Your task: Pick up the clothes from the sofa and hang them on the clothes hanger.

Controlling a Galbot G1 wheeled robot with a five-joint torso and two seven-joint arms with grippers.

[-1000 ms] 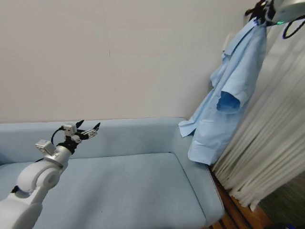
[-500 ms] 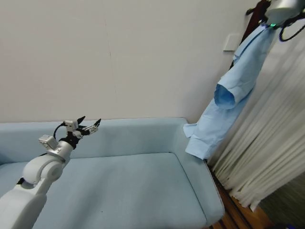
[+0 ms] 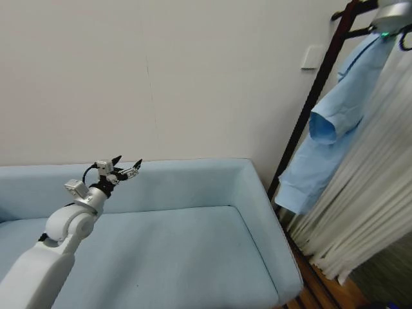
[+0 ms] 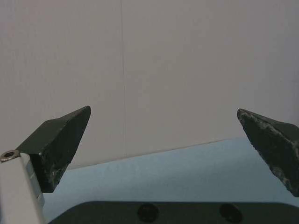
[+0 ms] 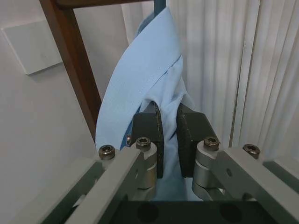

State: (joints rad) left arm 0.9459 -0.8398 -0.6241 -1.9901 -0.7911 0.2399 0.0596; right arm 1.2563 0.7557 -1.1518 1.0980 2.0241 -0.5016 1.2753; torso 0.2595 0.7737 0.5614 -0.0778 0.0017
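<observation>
A light blue shirt (image 3: 335, 135) hangs high at the right, next to the dark wooden clothes stand (image 3: 308, 103). My right gripper (image 5: 168, 135) is shut on the shirt (image 5: 140, 79) near its collar, just below the stand's crossbar (image 5: 93, 3); in the head view that arm's end (image 3: 393, 13) sits at the top right corner. My left gripper (image 3: 126, 168) is open above the sofa's backrest (image 3: 187, 180), holding nothing. Its two dark fingertips (image 4: 60, 140) stand wide apart facing the wall.
The pale blue sofa (image 3: 167, 257) fills the lower half of the head view, with bare seat cushions. White curtains (image 3: 373, 193) hang at the right behind the shirt. A white wall plate (image 3: 311, 56) sits beside the stand. Wooden floor (image 3: 322, 283) shows past the sofa's right end.
The shirt has swung right and up with my right gripper, now past the stand's pole, which has come into view. My left arm has drifted slightly right and up.
</observation>
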